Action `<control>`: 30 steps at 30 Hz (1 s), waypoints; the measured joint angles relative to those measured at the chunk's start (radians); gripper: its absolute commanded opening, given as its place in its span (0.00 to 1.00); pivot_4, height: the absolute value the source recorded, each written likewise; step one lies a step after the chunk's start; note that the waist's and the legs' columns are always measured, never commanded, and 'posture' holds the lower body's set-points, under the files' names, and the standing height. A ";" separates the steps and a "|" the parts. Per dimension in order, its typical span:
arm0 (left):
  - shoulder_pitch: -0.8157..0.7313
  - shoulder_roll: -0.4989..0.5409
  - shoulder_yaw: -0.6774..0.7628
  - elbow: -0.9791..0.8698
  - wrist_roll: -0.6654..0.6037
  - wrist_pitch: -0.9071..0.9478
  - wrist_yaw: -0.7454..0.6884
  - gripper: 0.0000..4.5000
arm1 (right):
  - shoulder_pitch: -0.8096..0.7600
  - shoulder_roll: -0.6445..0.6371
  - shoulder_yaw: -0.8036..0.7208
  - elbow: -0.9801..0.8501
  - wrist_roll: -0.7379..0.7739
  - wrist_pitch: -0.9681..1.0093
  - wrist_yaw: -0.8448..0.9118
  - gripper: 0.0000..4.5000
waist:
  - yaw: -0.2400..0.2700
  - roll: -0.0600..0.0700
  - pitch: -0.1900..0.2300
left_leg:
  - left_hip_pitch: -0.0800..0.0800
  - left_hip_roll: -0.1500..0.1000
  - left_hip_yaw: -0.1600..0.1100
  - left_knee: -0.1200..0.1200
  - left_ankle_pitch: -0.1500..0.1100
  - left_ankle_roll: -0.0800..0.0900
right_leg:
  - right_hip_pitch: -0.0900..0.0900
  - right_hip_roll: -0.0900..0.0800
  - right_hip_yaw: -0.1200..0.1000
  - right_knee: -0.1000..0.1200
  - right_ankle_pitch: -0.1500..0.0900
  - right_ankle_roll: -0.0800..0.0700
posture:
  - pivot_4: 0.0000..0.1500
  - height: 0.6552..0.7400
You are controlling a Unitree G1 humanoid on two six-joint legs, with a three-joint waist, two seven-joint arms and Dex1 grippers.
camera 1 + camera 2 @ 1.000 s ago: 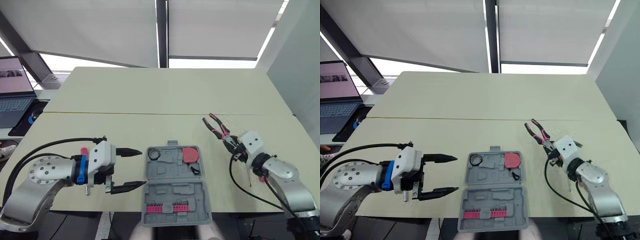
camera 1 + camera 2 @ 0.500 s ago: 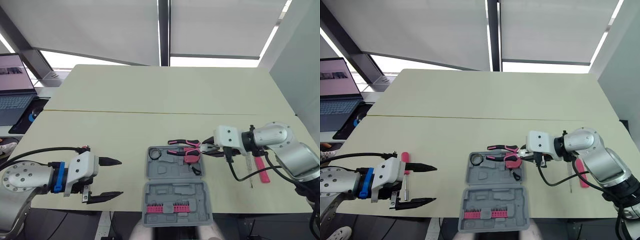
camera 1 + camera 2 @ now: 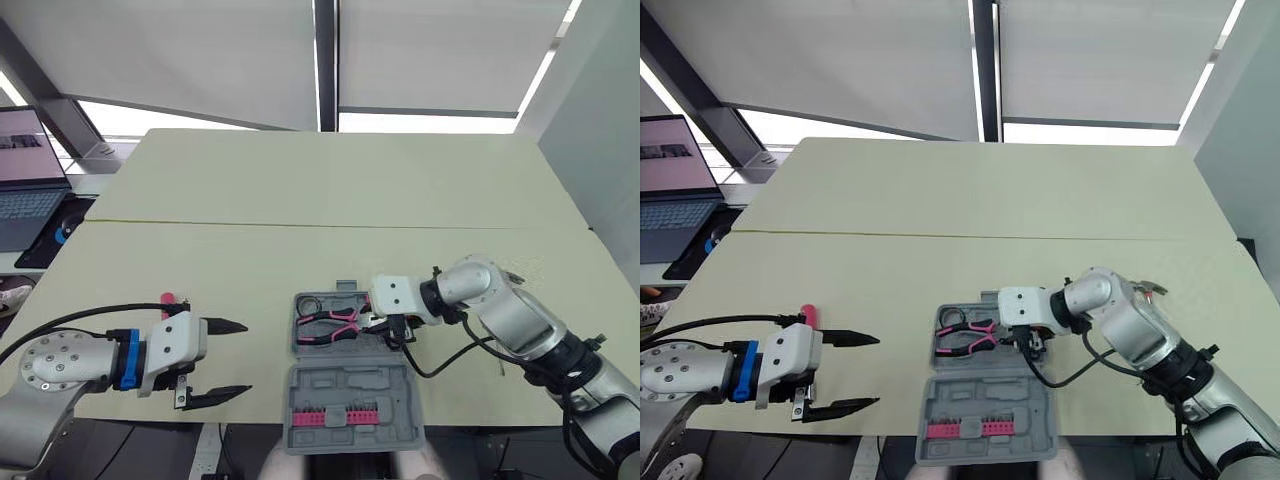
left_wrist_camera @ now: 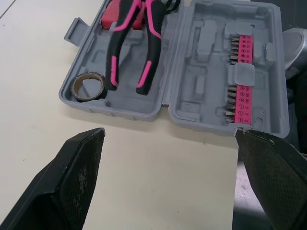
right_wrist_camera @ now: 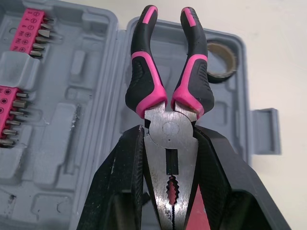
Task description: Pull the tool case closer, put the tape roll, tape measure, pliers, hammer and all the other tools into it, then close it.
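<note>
1. On the table (image 3: pixel 330 200), near its front edge & roughly centred, the tool case (image 3: pixel 345 385) lies open flat, both halves facing up, hinge running L–R.
2. Near half: pink bit strip (image 4: pixel 245 48) along the front edge. Other moulded slots are bare.
3. Far half: tape roll (image 4: pixel 89 97) sits in the far L corner. Red tape measure (image 4: pixel 107 17) is at the R side, mostly covered by pliers & gripper.
4. R gripper (image 5: pixel 169 139) reaches in from the R over the far half. Its fingers (image 5: pixel 120 182) are clamped on either side of the pliers (image 5: pixel 144 86) at pivot & nose, no gap btwn pads & metal.
5. Pliers are about level, nose toward the R, pink/black handles pointing L & spread a little apart. One handle runs just beside the tape roll. Can't tell whether the handles rest on the tray or hang just above it.
6. L gripper (image 3: pixel 247 357) hovers low over the table's front edge, L of the case & apart from it, tips pointing R toward the case. Its fingers (image 4: pixel 81 163) are spread wide w/ nothing btwn them.
7. Pink handle tip (image 3: pixel 166 298) of some tool shows on the table just behind the L gripper's wrist. Rest is hidden, so can't tell which tool.
8. Laptop (image 3: pixel 20 165), screen lit, sits on a separate surface at far L, well apart from case & tools.
</note>
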 measured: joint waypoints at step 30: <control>-0.057 -0.016 -0.081 -0.048 -0.042 0.109 0.045 1.00 | -0.004 0.114 0.042 0.174 -0.078 0.003 -0.006 0.28 | -0.002 0.000 0.000 | 0.001 0.001 0.000 0.000 0.001 -0.001 | -0.001 0.001 0.000 0.002 0.000 0.000 | 1.00 1.00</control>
